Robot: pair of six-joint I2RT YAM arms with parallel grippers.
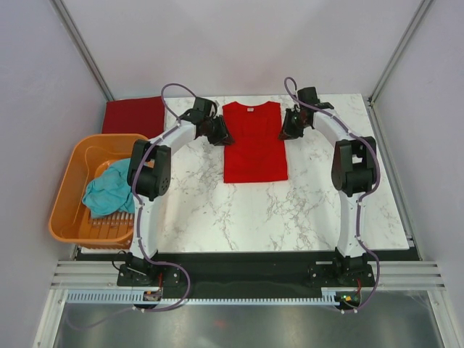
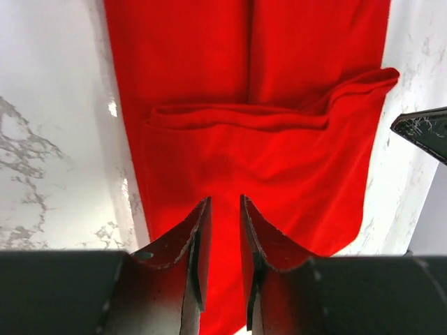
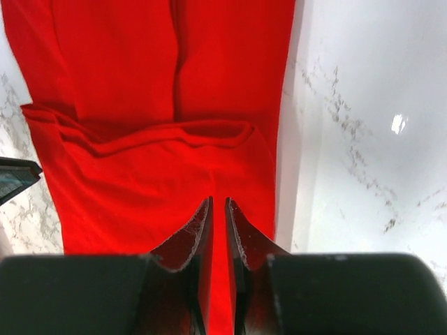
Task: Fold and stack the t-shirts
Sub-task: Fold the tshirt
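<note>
Three t-shirts (image 1: 254, 148) (image 1: 133, 116) (image 1: 109, 192), one orange basket (image 1: 67, 199), two pincers (image 1: 222, 135) (image 1: 287, 129)

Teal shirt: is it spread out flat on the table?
No, the teal shirt lies crumpled inside the orange basket.

Left gripper (image 1: 219, 134) & right gripper (image 1: 288, 129) extended fwd, angled inward toward each other; both jaws slightly parted.

We see a white marble-patterned worktop (image 1: 290, 210) enclosed by plain pale walls (image 1: 239, 43), with metal rails (image 1: 246, 274) along its near edge.
</note>
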